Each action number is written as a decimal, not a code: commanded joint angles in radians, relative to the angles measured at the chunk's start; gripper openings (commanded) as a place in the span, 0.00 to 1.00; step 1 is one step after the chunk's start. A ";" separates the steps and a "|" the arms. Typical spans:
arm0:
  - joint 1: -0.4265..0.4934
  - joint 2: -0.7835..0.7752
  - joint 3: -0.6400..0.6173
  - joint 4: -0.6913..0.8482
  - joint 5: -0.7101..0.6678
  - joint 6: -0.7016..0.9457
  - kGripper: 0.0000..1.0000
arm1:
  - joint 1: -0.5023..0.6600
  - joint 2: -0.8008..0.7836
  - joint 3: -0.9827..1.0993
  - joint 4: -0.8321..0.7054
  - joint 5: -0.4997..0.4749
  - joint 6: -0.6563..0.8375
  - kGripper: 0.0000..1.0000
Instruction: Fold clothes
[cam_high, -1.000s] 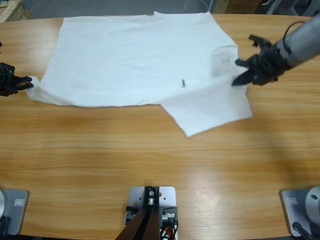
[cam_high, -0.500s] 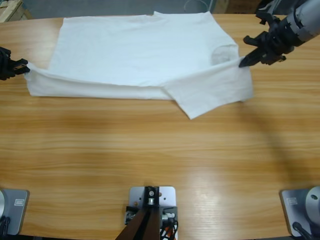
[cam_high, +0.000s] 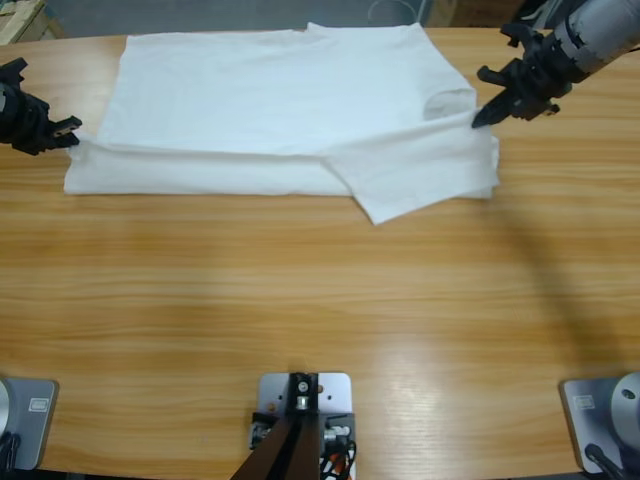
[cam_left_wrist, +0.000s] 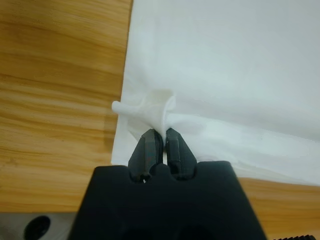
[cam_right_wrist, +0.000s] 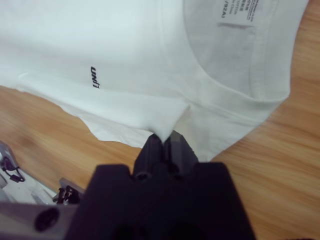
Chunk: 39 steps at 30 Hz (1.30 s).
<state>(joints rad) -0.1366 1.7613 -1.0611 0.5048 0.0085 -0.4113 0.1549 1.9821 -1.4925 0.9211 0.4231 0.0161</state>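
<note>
Shirt: the white T-shirt (cam_high: 280, 110) lies spread across the far half of the wooden worktop (cam_high: 320, 330), its neck toward my right arm and its hem end toward my left.

Left claw: my left claw (cam_high: 62, 133) is closed tight on a small pinch of cloth at the hem corner; the left wrist view shows the fabric (cam_left_wrist: 150, 107) bunched up between my two jaws.

Right claw: my right claw (cam_high: 482, 117) is clamped on the shoulder edge just beside the neck opening (cam_right_wrist: 235, 60), with the cloth tented up to my jaws. The small dark chest text (cam_right_wrist: 96, 76) shows nearby in that view.

Done, as I judge it: the near long edge is raised and carried over the body of the shirt, so a band along the near side lies doubled, with one sleeve (cam_high: 420, 185) sticking out toward the near side.

Left to do: I think this first lengthwise fold is only partly laid. The held edge has to be set down flat and let go, the sleeve tucked in, then the crosswise folds made.
</note>
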 joint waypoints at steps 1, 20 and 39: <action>0.019 0.118 -0.049 -0.008 -0.011 0.010 0.00 | -0.021 0.092 -0.061 0.024 -0.021 -0.013 0.00; 0.022 0.188 -0.085 -0.008 -0.013 0.048 0.71 | -0.021 0.156 -0.090 0.024 -0.022 -0.022 0.00; 0.029 -0.004 -0.008 0.013 -0.009 0.093 1.00 | -0.021 0.024 -0.200 0.130 -0.139 0.012 0.94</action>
<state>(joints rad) -0.1149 1.8647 -1.1483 0.5077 0.0085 -0.3293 0.1474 2.0895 -1.7039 1.0337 0.3136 0.0083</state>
